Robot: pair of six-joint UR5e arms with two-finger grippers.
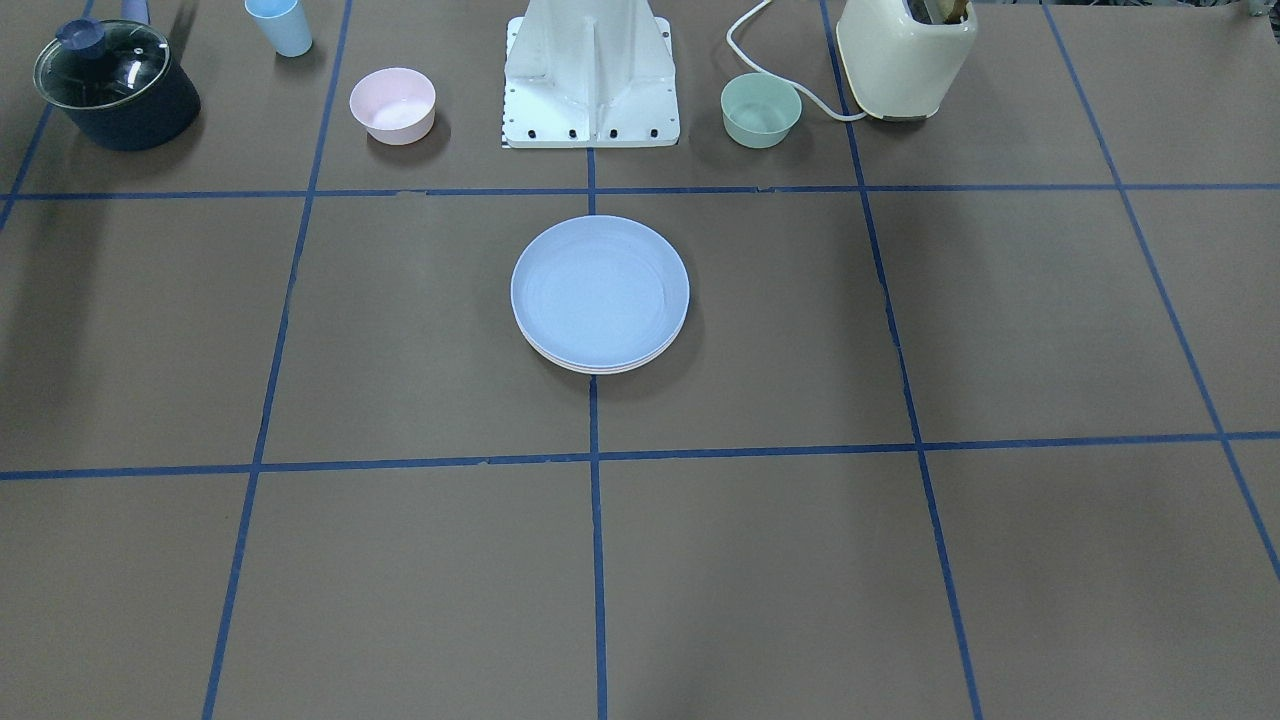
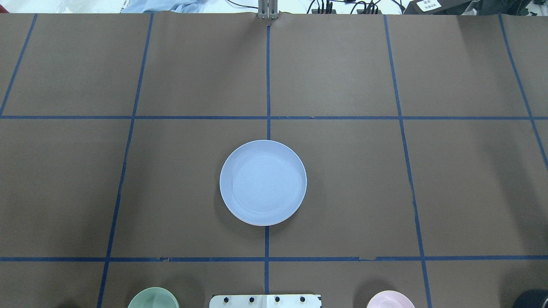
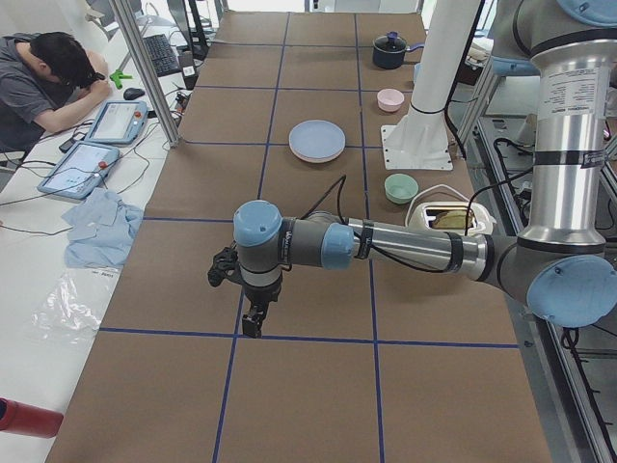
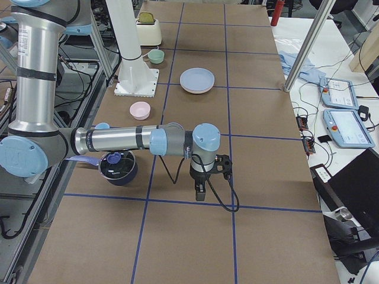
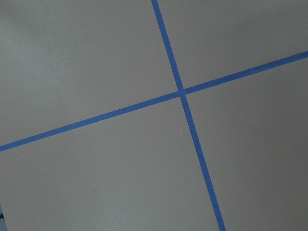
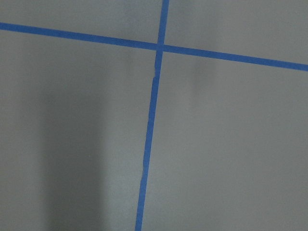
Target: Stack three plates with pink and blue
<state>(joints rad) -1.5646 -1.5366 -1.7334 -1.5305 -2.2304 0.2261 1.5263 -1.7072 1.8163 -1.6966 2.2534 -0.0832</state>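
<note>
The pastel blue plate (image 1: pixel 600 290) lies on top of a stack in the middle of the table, also in the overhead view (image 2: pixel 263 182). Paler rims of plates beneath it (image 1: pixel 600 367) show at its near edge; I cannot tell their colours apart. No pink or cream plate lies apart from the stack. My left gripper (image 3: pixel 253 323) shows only in the exterior left view, pointing down over bare table far from the stack. My right gripper (image 4: pixel 200 192) shows only in the exterior right view, likewise far from it. I cannot tell whether either is open or shut.
Along the robot's side stand a small pink bowl (image 1: pixel 392 104), a small green bowl (image 1: pixel 761 109), a light-blue cup (image 1: pixel 280 25), a dark pot with a glass lid (image 1: pixel 115 85), a cream toaster (image 1: pixel 905 55) and the white robot base (image 1: pixel 592 75). An operator (image 3: pixel 43 87) sits beside the table.
</note>
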